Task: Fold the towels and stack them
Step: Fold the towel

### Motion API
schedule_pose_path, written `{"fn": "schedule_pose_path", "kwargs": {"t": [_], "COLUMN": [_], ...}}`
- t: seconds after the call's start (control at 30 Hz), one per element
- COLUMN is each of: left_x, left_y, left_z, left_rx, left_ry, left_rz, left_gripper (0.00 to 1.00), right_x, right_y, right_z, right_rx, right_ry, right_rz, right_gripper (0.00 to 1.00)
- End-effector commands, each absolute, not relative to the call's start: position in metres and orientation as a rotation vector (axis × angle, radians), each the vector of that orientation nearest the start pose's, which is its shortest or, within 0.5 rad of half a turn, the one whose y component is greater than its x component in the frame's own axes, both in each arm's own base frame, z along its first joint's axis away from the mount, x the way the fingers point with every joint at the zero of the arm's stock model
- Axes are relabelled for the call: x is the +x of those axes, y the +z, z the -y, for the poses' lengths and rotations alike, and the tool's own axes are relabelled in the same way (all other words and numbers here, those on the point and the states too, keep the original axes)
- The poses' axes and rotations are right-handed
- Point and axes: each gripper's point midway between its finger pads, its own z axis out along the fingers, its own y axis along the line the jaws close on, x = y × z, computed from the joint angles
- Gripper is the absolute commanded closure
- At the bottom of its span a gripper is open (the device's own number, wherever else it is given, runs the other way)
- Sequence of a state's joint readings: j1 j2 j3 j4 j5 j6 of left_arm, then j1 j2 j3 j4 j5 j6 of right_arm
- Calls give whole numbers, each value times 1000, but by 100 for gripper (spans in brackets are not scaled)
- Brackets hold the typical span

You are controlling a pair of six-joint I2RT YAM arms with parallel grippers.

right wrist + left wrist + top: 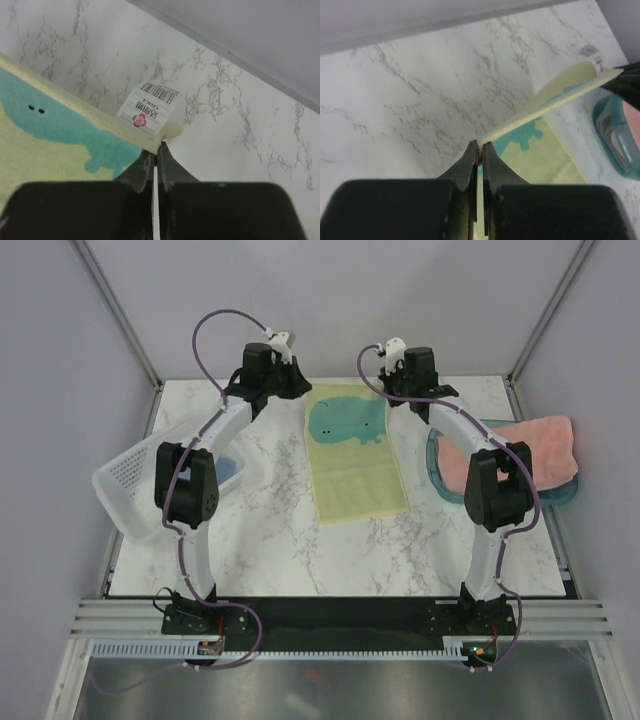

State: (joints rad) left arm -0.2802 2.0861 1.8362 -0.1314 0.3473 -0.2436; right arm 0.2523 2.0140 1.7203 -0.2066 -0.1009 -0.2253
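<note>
Marble table [260,530] is carrying the yellow-and-teal towel [355,455] in its middle. Both far corners are being pinched, jaws tight on the cloth: left gripper [479,147] on the left one, right gripper [159,146] beside the label [147,107]. The pink towel [515,445] is lying on the teal tray [440,480].

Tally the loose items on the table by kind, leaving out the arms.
towels: 3 (pale-yellow-and-teal towel, salmon-pink towel, blue towel mostly hidden in the basket)
white perforated basket: 1
teal tray: 1
Total: 5
</note>
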Motion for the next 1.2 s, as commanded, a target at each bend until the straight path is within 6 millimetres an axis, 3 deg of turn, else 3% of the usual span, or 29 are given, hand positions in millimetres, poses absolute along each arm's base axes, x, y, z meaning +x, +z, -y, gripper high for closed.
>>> {"fn": "schedule_pose_path", "kwargs": {"t": [0.0,0.17,0.2,0.3,0.37,0.4,0.43,0.5,0.67,0.7,0.9,1.03,1.17], "left_x": [544,510,496,472,458,448,440,421,384,375,340,332,357], "left_y": [225,202,198,184,185,174,179,162,148,137,114,112,133], "left_z": [224,231,229,233,240,241,244,244,247,245,243,240,228], "left_rx": [337,367,371,375,384,387,388,385,400,400,415,385,285], "left_ry": [-656,-663,-668,-687,-726,-735,-746,-731,-693,-683,-640,-607,-489], "left_rz": [-1933,-1975,-1981,-2015,-2022,-2049,-2044,-2088,-2123,-2152,-2203,-2207,-2151], "left_gripper": [98,98,98,98,98,98,98,98,98,98,98,98,98], "right_x": [559,522,507,489,475,468,462,444,403,393,345,339,374], "right_y": [213,197,194,197,190,188,186,172,144,132,87,86,120], "right_z": [-122,-124,-128,-123,-125,-125,-128,-128,-126,-125,-121,-124,-141], "right_rx": [-618,-787,-864,-844,-860,-876,-889,-939,-1026,-1039,-1163,-1170,-1086], "right_ry": [-9,12,40,28,67,81,107,151,213,228,222,223,228], "right_rz": [-1926,-1936,-1912,-1893,-1922,-1931,-1944,-2006,-2098,-2128,-2237,-2232,-2111], "right_gripper": [100,100,100,100,100,100,100,100,100,100,100,100,100]}}
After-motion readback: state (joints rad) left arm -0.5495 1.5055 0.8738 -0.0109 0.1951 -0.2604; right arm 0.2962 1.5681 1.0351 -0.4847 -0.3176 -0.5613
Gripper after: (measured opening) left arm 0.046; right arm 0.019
